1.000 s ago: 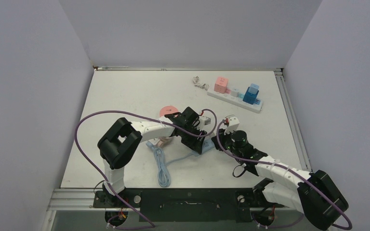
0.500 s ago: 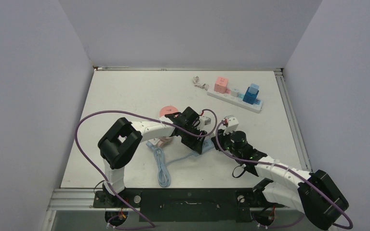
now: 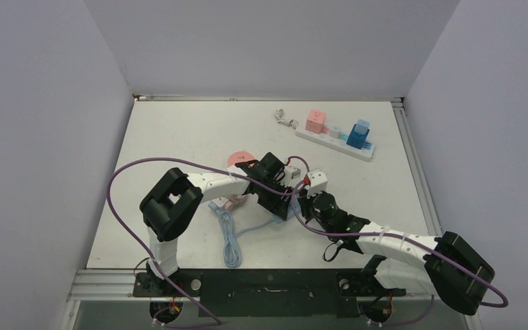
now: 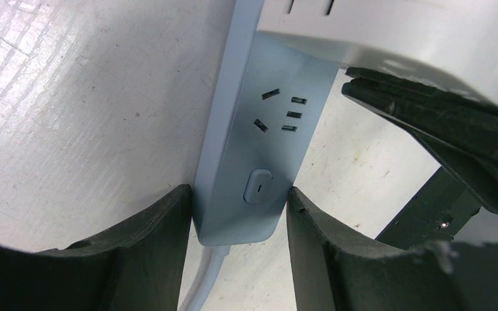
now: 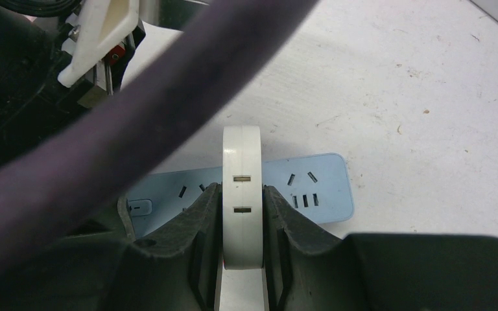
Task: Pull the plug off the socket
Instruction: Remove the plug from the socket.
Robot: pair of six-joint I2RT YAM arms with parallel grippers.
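The socket is a light blue power strip (image 4: 259, 162) lying on the white table. My left gripper (image 4: 240, 201) is shut on its switch end, one finger on each long side. A white plug (image 5: 242, 149) stands over the strip's (image 5: 318, 194) middle, with two small brass slots on the face I see. My right gripper (image 5: 242, 194) is shut on the plug, pads flat on both sides. From the left wrist view the plug (image 4: 395, 39) covers the strip's far part. I cannot tell whether it is seated. In the top view both grippers (image 3: 278, 199) (image 3: 301, 199) meet mid-table and hide plug and strip.
The strip's pale blue cable (image 3: 230, 237) loops toward the near edge. A pink disc (image 3: 237, 159) lies behind the left arm. At the back right a white power strip (image 3: 337, 141) carries pink (image 3: 315, 121) and blue (image 3: 359, 134) cubes. A purple cable (image 5: 168, 97) crosses the right wrist view.
My right arm has swung left, bringing its wrist close against the left gripper. The left arm and the strip have stayed where they were.
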